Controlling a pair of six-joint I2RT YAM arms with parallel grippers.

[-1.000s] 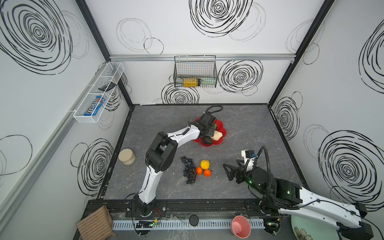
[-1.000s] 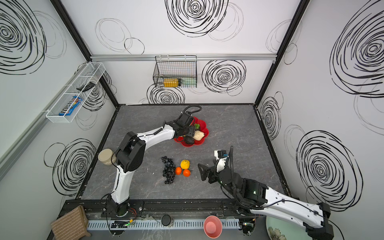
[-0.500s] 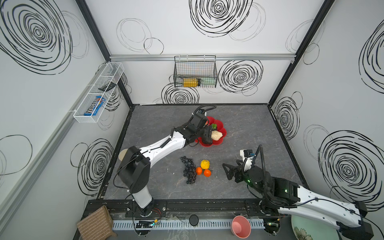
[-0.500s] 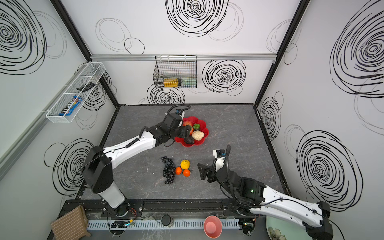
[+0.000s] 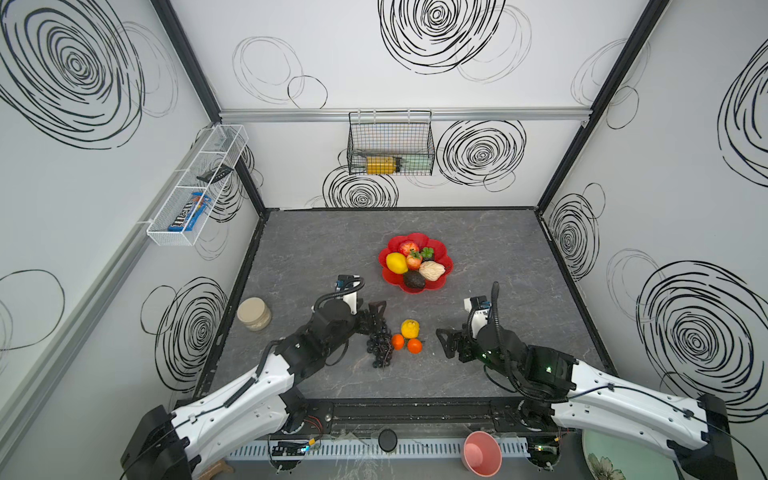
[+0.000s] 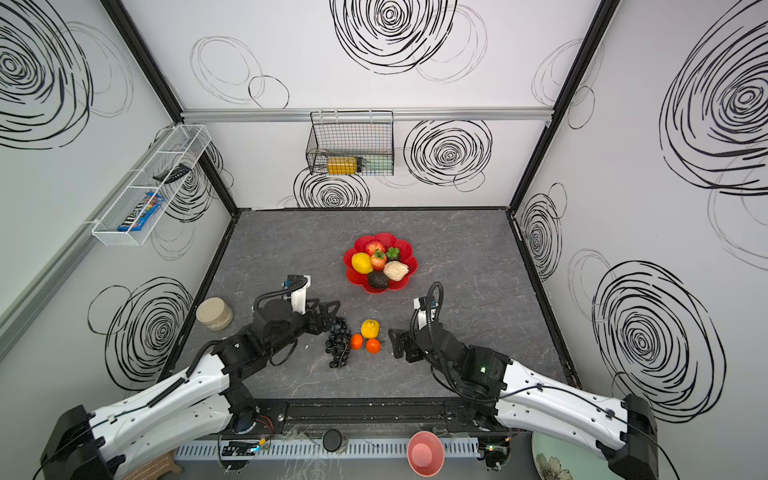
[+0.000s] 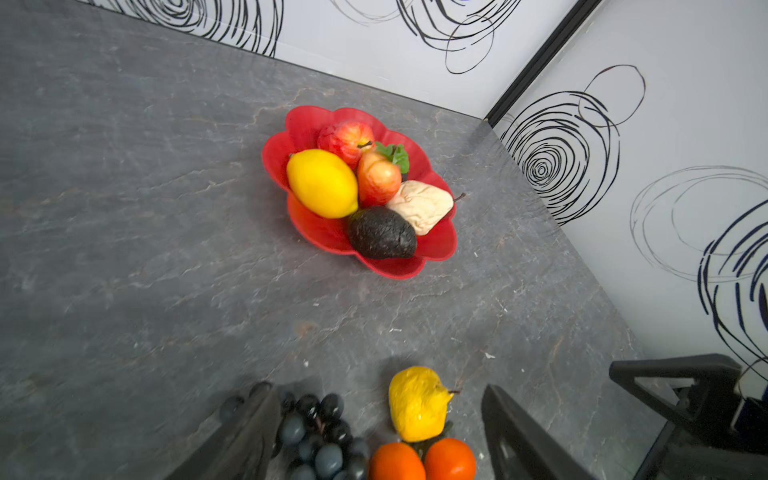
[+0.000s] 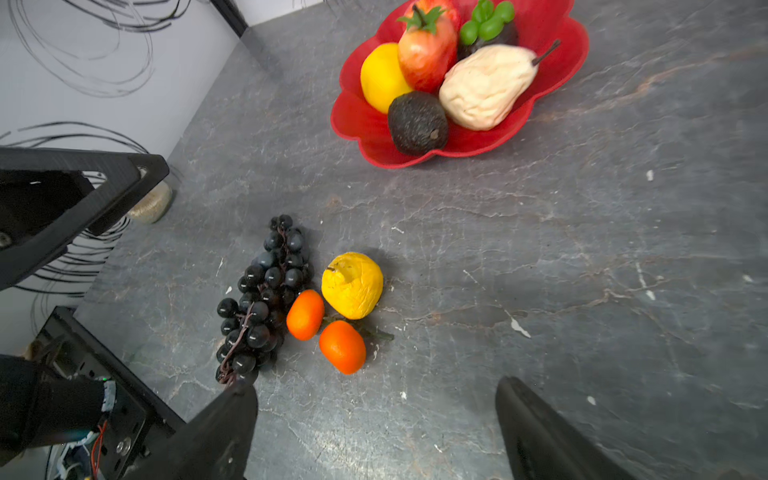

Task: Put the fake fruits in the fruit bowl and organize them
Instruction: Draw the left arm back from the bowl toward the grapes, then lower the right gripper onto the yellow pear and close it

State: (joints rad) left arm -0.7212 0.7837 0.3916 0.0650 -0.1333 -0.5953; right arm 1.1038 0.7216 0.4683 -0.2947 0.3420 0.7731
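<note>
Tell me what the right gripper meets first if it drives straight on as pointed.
Probably the nearer orange: the right gripper, jaws open, points toward it, with the lemon and grapes beyond. Its height is unclear, so it might pass over.

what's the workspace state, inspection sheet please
surface: grey marbled table, white flecks
job's things: fruit bowl holds apple, lemon, strawberry, mangosteen, cream fruit, avocado; grape bunch, yellow fruit, two oranges on the table
clutter: beige jar at table's left edge; pink cup, green plate beyond front rail
grippers: left gripper open by the grape bunch; right gripper open, empty
cables: black cable loops behind both grippers, clear of fruit
surroundings: swirl-marked walls, wire basket on back wall, wire shelf on left wall
</note>
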